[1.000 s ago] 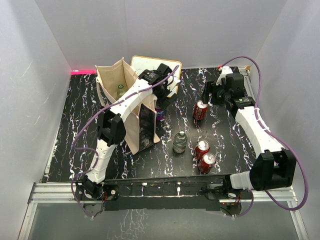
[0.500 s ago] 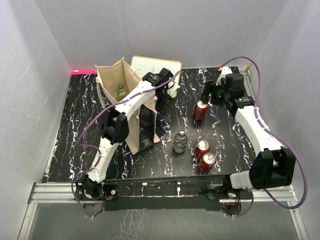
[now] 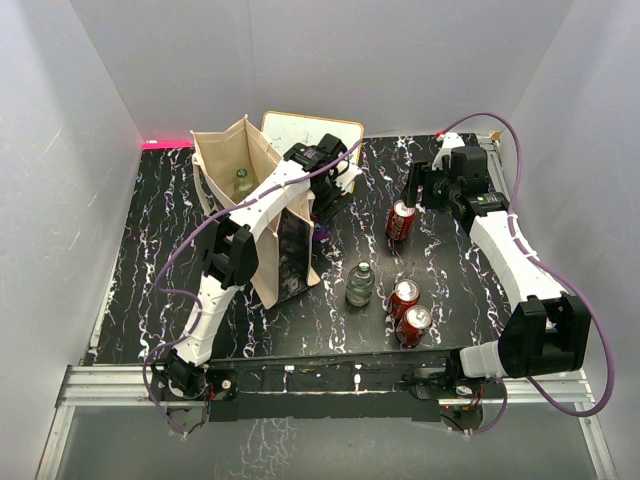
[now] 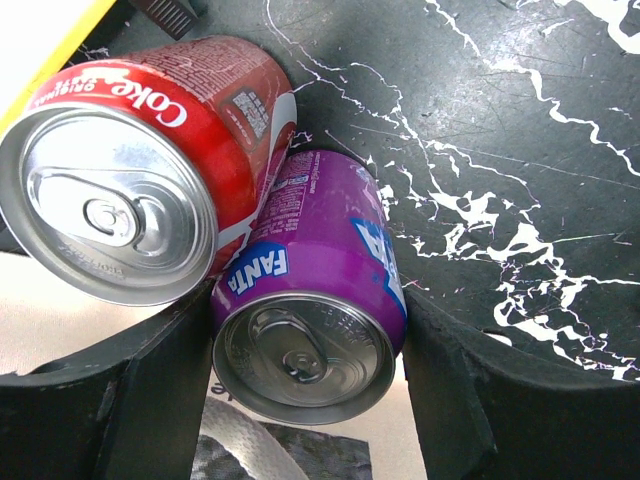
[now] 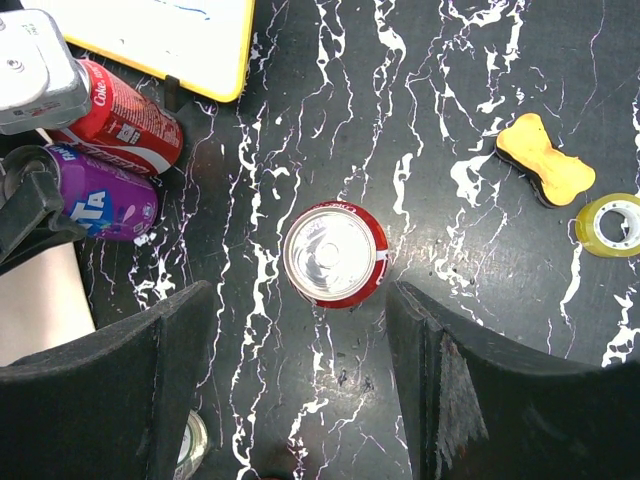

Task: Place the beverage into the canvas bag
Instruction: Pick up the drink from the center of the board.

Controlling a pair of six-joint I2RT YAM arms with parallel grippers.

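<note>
Two tools, two cans addressed.

1. Left tool (image 4: 305,320) — its fingers (image 4: 150,400) straddle a purple Fanta can (image 4: 300,300), one on each side, close against its wall. Whether the pads actually clamp it: cannot tell. A red Coke can (image 4: 140,170) touches the Fanta can on the far side, next to the yellow-framed white board (image 5: 150,40).

2. Right tool (image 5: 298,300) — jaws apart, nothing gripped. It hangs above a second Coke can (image 5: 335,253), which is upright on the table (image 5: 480,60) and off-centre btwn the fingers, close to the right one, w/ a clear gap only on the left.

3. Canvas bag (image 3: 218,160): upright at left-ctr of the table, mouth open, dark printed panel on its near-right side. A bottle (image 3: 241,181) is inside. The left arm reaches over the bag. The Fanta can sits just beside the bag, outside it.

4. Other items:
- Clear bottle (image 3: 359,285) and two more Coke cans (image 3: 404,297), (image 3: 415,323), all near the front edge.
- Orange sponge (image 5: 545,160) and yellow tape roll (image 5: 612,222), near each other, to the right of the second Coke can in the right wrist view.
</note>
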